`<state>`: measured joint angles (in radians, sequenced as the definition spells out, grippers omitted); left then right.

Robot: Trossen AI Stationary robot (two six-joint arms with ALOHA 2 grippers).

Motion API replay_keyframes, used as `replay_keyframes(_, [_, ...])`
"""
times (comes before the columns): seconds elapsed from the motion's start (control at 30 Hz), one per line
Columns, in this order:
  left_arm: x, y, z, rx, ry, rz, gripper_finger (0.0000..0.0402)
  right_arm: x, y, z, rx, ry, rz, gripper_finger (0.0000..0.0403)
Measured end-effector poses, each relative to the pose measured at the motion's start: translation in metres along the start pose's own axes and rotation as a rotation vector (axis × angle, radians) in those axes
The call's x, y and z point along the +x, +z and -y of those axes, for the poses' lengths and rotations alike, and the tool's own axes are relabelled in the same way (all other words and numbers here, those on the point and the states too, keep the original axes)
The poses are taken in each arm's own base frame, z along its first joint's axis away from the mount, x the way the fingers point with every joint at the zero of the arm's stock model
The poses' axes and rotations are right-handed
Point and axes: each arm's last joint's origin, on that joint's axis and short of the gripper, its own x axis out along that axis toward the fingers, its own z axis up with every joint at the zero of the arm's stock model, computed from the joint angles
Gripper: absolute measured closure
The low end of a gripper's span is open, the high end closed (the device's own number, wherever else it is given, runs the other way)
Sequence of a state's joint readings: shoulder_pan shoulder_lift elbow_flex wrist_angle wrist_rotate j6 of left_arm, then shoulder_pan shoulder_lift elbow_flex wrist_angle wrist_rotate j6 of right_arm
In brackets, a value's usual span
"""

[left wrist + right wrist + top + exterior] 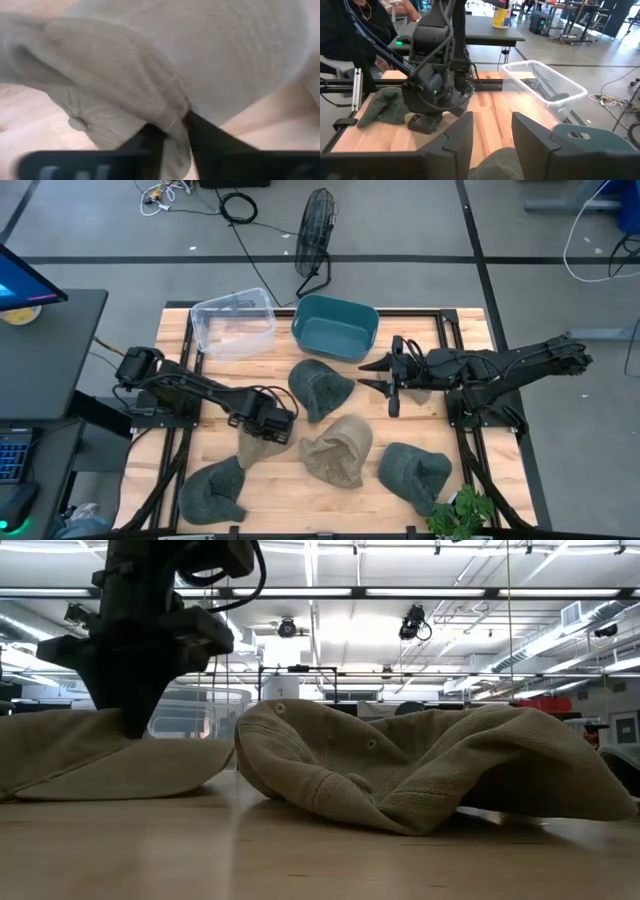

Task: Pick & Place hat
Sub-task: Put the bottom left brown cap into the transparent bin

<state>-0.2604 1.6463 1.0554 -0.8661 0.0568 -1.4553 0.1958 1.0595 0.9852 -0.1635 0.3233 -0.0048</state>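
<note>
A beige hat (256, 444) lies on the wooden table at the left, and my left gripper (268, 422) stands over its far end, shut on its cloth. The low view shows the gripper (130, 718) coming down onto this hat (90, 765), which rests on the table. A second beige hat (338, 448) lies crumpled at the middle. Three green hats lie at the far middle (318, 388), near right (412, 472) and near left (213, 490). My right gripper (386, 376) is open and empty, above the table near the teal bin. My left gripper pinches a raised fold of the beige hat's cloth (176, 131) between its two fingers (205, 142). The fingers come from above, pointing down. The rest of the hat (150, 775) lies slack on the table.
A clear plastic bin (233, 322) and a teal bin (335, 327) stand at the table's far edge. A small green plant (462, 510) is at the near right corner. People sit beyond the table in the right wrist view (350, 30).
</note>
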Motion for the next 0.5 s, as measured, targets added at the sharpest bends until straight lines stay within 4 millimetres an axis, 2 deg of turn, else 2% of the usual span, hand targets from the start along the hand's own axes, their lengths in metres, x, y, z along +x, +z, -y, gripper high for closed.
replay_keyframes(0.07, [-0.005, 0.0, 0.003, 0.037, -0.027, 0.001, 0.0384, 0.0, 0.0, 0.001, 0.0, -0.007, -0.004, 0.0262])
replay_keyframes(0.2, [-0.03, 0.0, 0.018, 0.121, -0.118, 0.019, 0.0394, 0.001, -0.001, 0.004, 0.002, -0.016, -0.006, 0.0262])
replay_keyframes(0.37, [-0.079, 0.004, 0.031, 0.184, -0.119, 0.118, 0.0396, 0.001, -0.001, 0.004, 0.0, -0.019, -0.013, 0.0262])
replay_keyframes(0.5, [-0.123, 0.015, 0.023, 0.168, -0.011, 0.193, 0.0397, 0.001, -0.001, 0.004, 0.001, -0.019, -0.012, 0.0262])
